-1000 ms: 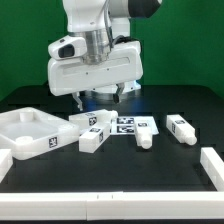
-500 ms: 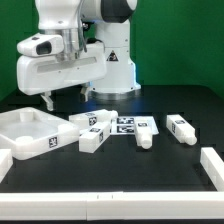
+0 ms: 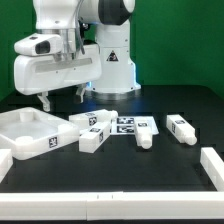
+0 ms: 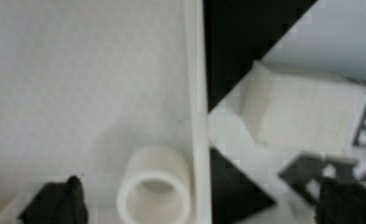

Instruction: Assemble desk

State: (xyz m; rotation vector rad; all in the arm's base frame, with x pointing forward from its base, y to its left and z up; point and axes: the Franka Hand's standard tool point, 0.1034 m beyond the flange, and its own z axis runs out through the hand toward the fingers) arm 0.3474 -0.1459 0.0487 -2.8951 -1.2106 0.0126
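The desk's big white rimmed panel [image 3: 28, 132] lies at the exterior view's left. Several white square legs with black-and-white tags lie to its right: two close together [image 3: 92, 138] [image 3: 90, 120], one further right [image 3: 145, 135] and one apart [image 3: 181, 127]. My gripper [image 3: 63, 98] hovers above the panel's far right part, open and empty. In the wrist view my gripper [image 4: 194, 195] straddles the panel's edge. One dark finger [image 4: 59, 200] is over the panel [image 4: 91, 90] near a round corner socket [image 4: 153, 188]. A tagged leg [image 4: 304, 100] lies beside the panel.
The marker board [image 3: 127, 125] lies flat among the legs. White border rails stand along the black table's front [image 3: 70, 206] and right front corner [image 3: 212, 165]. The robot's base [image 3: 115, 60] stands behind.
The arm swung from above the legs to the exterior view's left, over the panel, and is still moving. The gripper stayed open and empty. The parts have not moved.
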